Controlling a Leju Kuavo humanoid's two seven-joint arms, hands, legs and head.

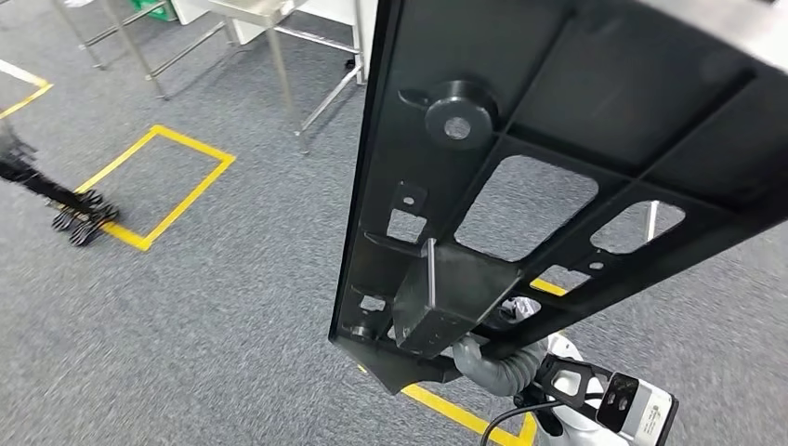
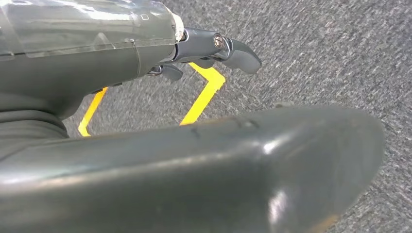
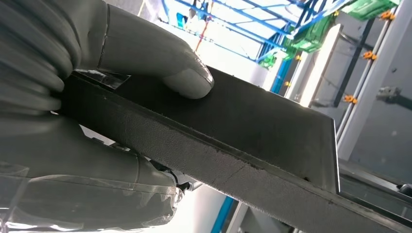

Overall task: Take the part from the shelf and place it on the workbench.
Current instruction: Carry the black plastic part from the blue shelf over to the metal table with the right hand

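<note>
Head view looks down at carpet (image 1: 214, 307); wrist views sit close.

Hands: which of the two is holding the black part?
The right hand. It grips the black part by one edge, with its thumb pressed on the flat face. The left hand hangs over the grey carpet and holds nothing.

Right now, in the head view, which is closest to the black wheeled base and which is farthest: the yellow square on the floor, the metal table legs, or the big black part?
1. Yellow square, just right of the wheeled base.
2. Metal table legs, farther up and right.
3. Big black part, on the right; close to call with the legs.
</note>
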